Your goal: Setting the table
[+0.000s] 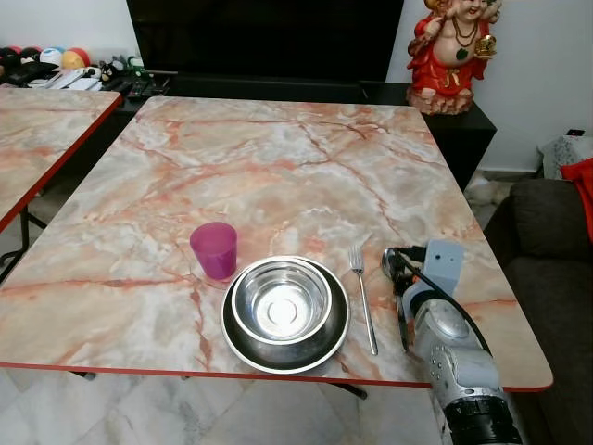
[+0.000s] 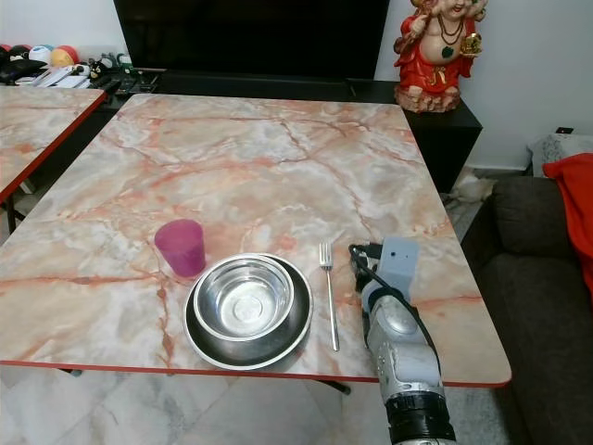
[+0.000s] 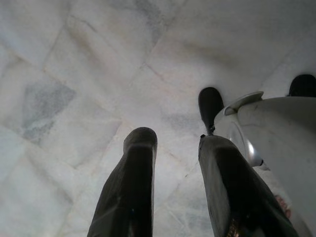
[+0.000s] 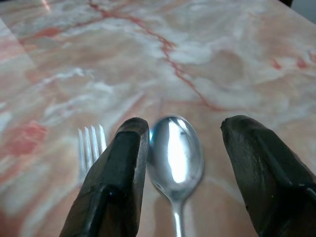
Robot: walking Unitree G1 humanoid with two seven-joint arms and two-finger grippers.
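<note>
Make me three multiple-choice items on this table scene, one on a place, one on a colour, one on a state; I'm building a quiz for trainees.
1. Where does the fork lie?
A. inside the bowl
B. between the bowl and the spoon
C. left of the cup

2. What colour is the cup?
A. pink-purple
B. green
C. white

3. How is the right hand?
A. shut on the fork
B. shut on the cup
C. open, fingers either side of the spoon

Answers: 1 B, the fork sits right of the bowl, with the spoon further right. 2 A, the cup reads pink-purple. 3 C, the wrist view shows the fingers apart around the spoon's bowl.
</note>
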